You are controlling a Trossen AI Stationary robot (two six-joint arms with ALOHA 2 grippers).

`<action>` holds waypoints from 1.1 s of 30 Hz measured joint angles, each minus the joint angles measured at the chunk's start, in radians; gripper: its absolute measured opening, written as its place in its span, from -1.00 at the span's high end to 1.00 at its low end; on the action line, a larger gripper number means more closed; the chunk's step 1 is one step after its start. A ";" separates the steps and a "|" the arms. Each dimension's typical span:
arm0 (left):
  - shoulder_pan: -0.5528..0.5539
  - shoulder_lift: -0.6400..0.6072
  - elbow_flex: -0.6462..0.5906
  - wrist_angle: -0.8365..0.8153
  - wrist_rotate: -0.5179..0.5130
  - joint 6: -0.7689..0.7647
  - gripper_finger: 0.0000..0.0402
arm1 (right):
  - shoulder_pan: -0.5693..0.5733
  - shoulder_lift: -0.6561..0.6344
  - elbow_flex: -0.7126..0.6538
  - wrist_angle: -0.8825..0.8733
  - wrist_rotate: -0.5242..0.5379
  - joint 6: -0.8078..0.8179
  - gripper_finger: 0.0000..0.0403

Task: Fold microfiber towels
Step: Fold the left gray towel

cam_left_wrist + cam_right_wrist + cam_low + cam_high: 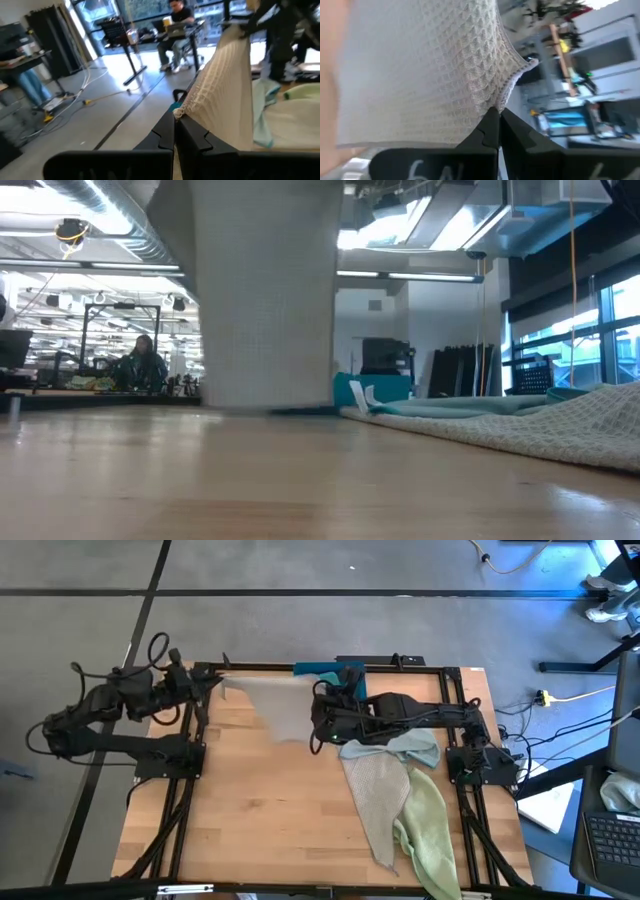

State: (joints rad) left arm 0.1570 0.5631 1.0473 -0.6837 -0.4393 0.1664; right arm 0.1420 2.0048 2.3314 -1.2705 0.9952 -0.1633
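Both arms have one pale grey-beige towel (272, 700) lifted off the far part of the wooden table (270, 810), stretched between them by two corners. The left gripper (215, 683) is pinched tight on one corner, with waffle-weave cloth bunching out of its closed fingertips (170, 135). The right gripper (322, 692) is clamped on the other corner, the hemmed edge caught right at its tips (492, 122). From table height the cloth hangs like a curtain, its bottom edge at or just above the wood.

It looks light and floppy, thin enough to drape and sag in the middle, so I reckon it holds no shape of its own. Corners and hems seem the sensible places to grip, since the weave gives the fingers some bite.

The other towels lie heaped near the right side: a second grey-beige towel (375, 800), a pale green towel (428, 835) trailing to the front edge, and a pale blue towel (415, 745) under the right arm. A teal-blue bin (318, 669) sits at the far edge behind the hanging cloth. The middle and left of the tabletop are bare, room enough to lay this one flat.
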 joint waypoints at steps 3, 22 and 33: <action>0.000 0.013 0.021 -0.051 -0.038 -0.004 1.00 | -0.019 0.000 0.000 0.000 0.005 -0.001 0.96; 0.001 0.088 0.042 -0.102 -0.339 0.173 1.00 | -0.136 0.000 0.000 0.081 -0.191 -0.056 0.96; -0.003 0.094 0.069 -0.494 0.256 -0.331 1.00 | -0.082 0.008 0.002 -0.068 -0.709 0.186 0.96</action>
State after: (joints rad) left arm 0.1535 0.6570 1.1162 -1.1773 -0.1832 -0.1649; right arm 0.0599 2.0126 2.3329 -1.3386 0.2864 0.0231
